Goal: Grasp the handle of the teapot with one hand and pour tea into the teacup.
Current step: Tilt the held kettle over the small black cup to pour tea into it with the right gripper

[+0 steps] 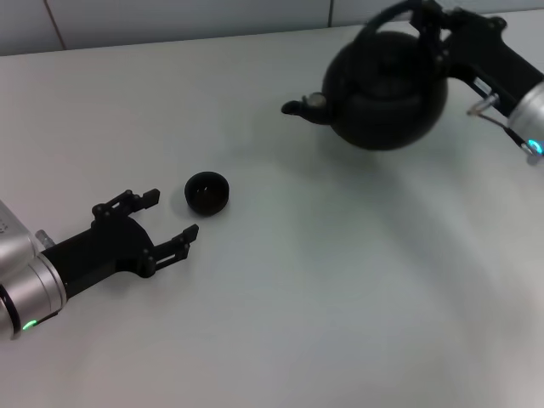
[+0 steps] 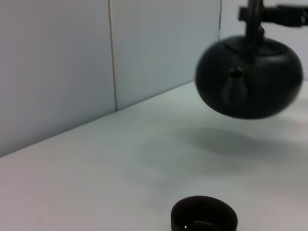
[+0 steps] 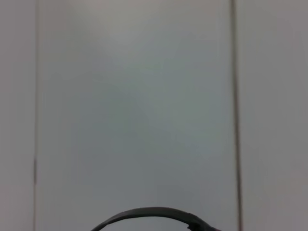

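The teapot (image 1: 387, 89) is held clear of the tabletop (image 1: 340, 289) near its far right corner, the right pincer (image 1: 429, 25) clamped on the handle (image 1: 399, 13). The teacup (image 1: 206, 192) stands well apart, just beside the wide-open left pincer (image 1: 170, 217). Tea could be spilled short if tipped early. A pale tiled wall (image 2: 72, 72) is seen behind.

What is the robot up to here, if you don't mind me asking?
The right hand grips the arched black handle of the round matte-black teapot and holds it above the white table, spout towards the small dark brown cup. The left hand rests open beside that cup. No pouring yet.
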`<state>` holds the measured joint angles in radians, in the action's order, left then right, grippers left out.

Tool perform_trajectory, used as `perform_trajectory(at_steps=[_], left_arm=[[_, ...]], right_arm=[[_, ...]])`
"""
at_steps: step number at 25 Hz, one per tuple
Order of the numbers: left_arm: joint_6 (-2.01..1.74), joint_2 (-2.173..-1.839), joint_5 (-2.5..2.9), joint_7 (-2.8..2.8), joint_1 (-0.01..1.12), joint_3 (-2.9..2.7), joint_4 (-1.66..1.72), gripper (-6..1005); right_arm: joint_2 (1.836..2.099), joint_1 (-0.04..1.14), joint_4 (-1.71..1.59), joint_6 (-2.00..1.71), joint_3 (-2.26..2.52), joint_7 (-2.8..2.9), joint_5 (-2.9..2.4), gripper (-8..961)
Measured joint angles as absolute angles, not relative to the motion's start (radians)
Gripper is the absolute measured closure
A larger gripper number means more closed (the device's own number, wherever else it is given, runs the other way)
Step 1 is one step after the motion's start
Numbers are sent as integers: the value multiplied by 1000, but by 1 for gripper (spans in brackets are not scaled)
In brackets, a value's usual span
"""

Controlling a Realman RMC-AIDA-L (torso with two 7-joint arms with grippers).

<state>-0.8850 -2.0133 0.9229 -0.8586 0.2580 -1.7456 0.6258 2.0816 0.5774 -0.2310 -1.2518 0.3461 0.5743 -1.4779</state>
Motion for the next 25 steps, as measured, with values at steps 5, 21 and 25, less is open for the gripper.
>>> perform_trajectory(at_steps=[5,21,25], left_arm=[[-885,-2014,928,-865,262,-1746,622,202],[-885,-2014,930,-868,270,-1736,625,202],[-885,-2014,930,-869,270,-1735,625,202]], right_arm=[[2081,638,-235,-1249,405,504,-1480,837],[2083,733,-357,-1131,729,487,-1483,842],[2084,744,-357,-1115,754,487,-1483,844]])
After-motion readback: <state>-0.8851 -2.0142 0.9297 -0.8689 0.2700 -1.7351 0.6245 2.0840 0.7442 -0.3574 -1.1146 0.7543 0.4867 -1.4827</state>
